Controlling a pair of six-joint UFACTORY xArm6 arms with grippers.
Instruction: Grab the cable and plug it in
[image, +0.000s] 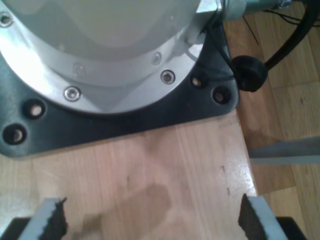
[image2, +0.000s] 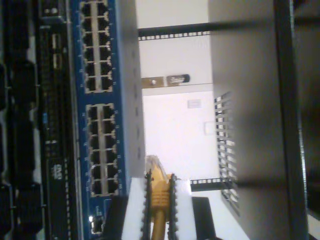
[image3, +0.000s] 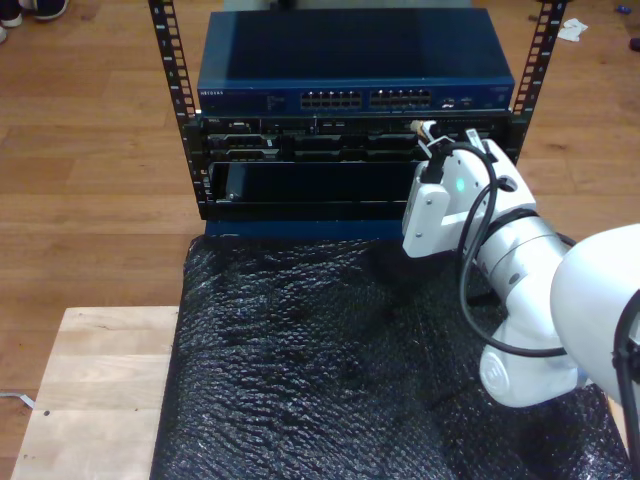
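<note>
Cable (image2: 159, 192): plug end pinched in second claw (image2: 160, 200), tip forward for insertion.
Switch (image3: 355, 70): ports face the claw.
First claw (image: 150, 215): wide, idle above worktop (image: 150, 170).

A blue network switch (image3: 355, 70) sat atop a black rack (image3: 350, 160) at the far side. Black bubble wrap (image3: 340, 360) covered the near surface, with a wooden board (image3: 95, 390) at the exterior view's left

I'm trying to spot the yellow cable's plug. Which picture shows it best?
The second wrist view: the cable sits pinched in my second claw, plug tip beside the blue switch. The exterior view shows it tiny.
</note>
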